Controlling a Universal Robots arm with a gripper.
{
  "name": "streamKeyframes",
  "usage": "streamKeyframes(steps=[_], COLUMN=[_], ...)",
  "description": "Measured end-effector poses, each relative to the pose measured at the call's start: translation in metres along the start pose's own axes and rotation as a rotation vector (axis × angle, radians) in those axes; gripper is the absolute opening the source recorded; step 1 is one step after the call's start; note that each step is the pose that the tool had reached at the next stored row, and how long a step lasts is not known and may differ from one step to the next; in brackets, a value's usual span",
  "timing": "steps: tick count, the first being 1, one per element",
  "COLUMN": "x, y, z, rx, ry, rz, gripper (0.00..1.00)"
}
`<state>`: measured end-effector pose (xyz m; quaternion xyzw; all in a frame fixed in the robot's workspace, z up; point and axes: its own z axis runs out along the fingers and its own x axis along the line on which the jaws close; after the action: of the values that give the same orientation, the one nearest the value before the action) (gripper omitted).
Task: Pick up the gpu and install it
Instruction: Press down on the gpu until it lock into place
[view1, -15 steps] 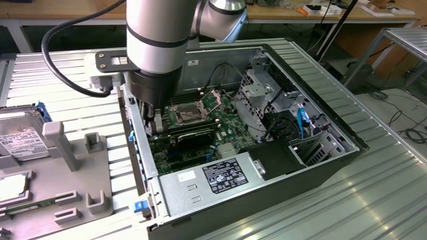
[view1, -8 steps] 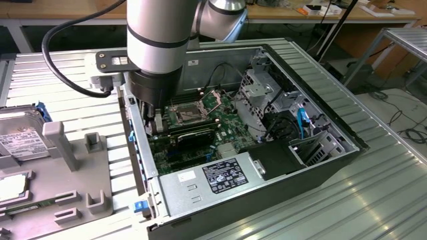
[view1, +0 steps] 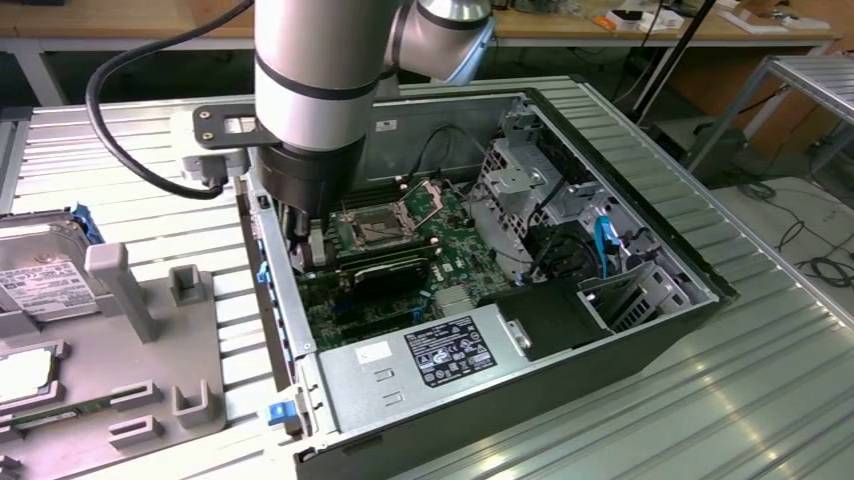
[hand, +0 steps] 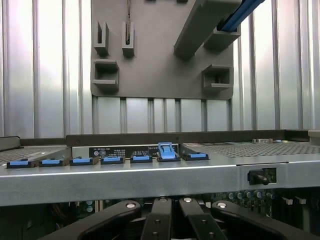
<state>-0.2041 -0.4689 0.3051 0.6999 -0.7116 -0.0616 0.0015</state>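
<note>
Gripper (view1: 315, 250): lower part sunk behind the computer case (view1: 667, 250) wall in the exterior view, fingertips hidden among boards; wrist view cuts its black fingers (hand: 165, 220) at the picture's edge
Gpu (view1: 387, 268): a dark strip inside the case, mostly clear of the arm (view1: 314, 80)
Hard drive (view1: 40, 275): cut by the exterior view's left edge; label text too small to read
Power supply label (view1: 447, 350): print illegible
Grey fixture tray (hand: 160, 60): cropped at the wrist picture's edge

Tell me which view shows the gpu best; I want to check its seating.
The exterior view: the gpu lies as a dark card inside the computer case, just to the right of the shut gripper. The wrist view shows the case's rear edge and gripper fingers, not the card clearly.
</note>
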Motion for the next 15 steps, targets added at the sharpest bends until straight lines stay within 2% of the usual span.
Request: streamKeyframes(steps=[2, 5, 6, 7, 8, 12, 15], x=[0.000, 0.000, 0.000, -0.001, -0.001, -0.001, -0.001], y=[0.0001, 0.0004, 0.0005, 0.0006, 0.0000, -0.0121, -0.0197], z=[0.0001, -0.0025, -0.0049, -0.0098, -0.0115, -0.0126, -0.0129], rx=[0.0001, -0.0053, -0.0085, -0.0154, -0.0184, -0.0184, -0.0154], ry=[-0.0001, -0.0018, -0.0011, 0.0001, 0.0002, 0.0003, 0.0001], rz=[0.000, 0.001, 0.001, 0.001, 0.002, 0.002, 0.001], gripper=[0.11, 0.11, 0.11, 0.11, 0.11, 0.11, 0.11])
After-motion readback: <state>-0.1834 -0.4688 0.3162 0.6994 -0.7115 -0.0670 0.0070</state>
